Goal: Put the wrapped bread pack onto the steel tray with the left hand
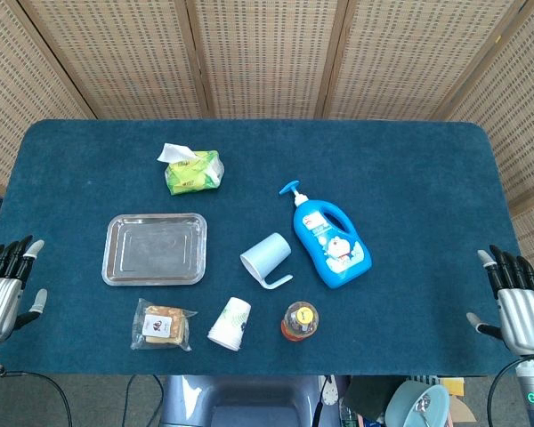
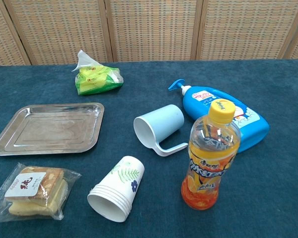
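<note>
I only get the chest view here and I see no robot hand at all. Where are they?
Observer: In the head view the left robot hand sits off the table's left edge, fingers apart, holding nothing.
Operator: And the other one?
Observer: The right robot hand waits off the right edge, also empty.
Operator: Which one is nearer the wrapped bread pack?
Observer: The left one; the pack lies at the near-left, just in front of the steel tray.

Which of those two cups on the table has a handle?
The light blue plastic cup, lying on its side beside the blue bottle. The other, a stack of white paper cups with a leaf print, has none.
</note>
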You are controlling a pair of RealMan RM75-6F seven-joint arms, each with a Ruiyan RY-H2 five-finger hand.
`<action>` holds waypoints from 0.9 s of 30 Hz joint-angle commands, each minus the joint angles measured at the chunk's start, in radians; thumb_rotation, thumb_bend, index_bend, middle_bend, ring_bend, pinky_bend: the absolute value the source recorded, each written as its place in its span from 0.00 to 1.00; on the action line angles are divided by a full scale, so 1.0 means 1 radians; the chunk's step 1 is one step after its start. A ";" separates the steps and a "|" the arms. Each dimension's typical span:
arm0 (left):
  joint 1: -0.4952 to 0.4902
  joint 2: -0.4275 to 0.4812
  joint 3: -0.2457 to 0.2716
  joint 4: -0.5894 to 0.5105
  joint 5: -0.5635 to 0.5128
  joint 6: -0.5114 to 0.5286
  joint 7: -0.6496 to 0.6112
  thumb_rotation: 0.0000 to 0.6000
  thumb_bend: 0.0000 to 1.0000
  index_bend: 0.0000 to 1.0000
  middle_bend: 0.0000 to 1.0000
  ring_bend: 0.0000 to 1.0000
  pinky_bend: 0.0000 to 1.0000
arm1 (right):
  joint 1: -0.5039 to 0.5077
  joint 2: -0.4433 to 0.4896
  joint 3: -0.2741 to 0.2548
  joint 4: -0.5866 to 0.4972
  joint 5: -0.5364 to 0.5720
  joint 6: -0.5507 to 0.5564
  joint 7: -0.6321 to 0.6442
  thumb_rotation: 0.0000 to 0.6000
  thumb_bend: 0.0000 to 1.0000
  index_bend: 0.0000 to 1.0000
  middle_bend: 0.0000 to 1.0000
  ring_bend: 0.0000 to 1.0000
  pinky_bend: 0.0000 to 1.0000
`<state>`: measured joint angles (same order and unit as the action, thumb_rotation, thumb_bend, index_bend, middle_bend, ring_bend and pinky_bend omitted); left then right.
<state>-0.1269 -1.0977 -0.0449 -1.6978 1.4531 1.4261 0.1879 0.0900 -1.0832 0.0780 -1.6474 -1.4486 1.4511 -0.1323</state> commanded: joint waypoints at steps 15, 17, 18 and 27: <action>-0.048 0.009 -0.002 -0.009 -0.041 -0.107 -0.042 1.00 0.47 0.00 0.00 0.00 0.00 | -0.009 -0.004 0.005 0.015 0.016 0.008 0.017 1.00 0.18 0.00 0.00 0.00 0.00; -0.052 0.021 0.002 -0.023 -0.027 -0.109 -0.052 1.00 0.47 0.00 0.00 0.00 0.00 | -0.010 0.000 0.006 0.008 0.015 0.011 0.016 1.00 0.18 0.00 0.00 0.00 0.00; -0.053 0.027 0.003 -0.031 -0.019 -0.107 -0.055 1.00 0.47 0.00 0.00 0.00 0.00 | -0.011 0.002 0.006 0.006 0.015 0.012 0.016 1.00 0.18 0.00 0.00 0.00 0.00; -0.074 0.064 0.017 -0.128 0.000 -0.133 0.003 1.00 0.47 0.00 0.00 0.00 0.00 | -0.004 0.013 0.013 -0.001 0.021 0.003 0.018 1.00 0.18 0.00 0.00 0.00 0.00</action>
<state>-0.1940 -1.0415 -0.0323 -1.8065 1.4602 1.3079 0.1766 0.0848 -1.0715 0.0905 -1.6471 -1.4279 1.4554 -0.1134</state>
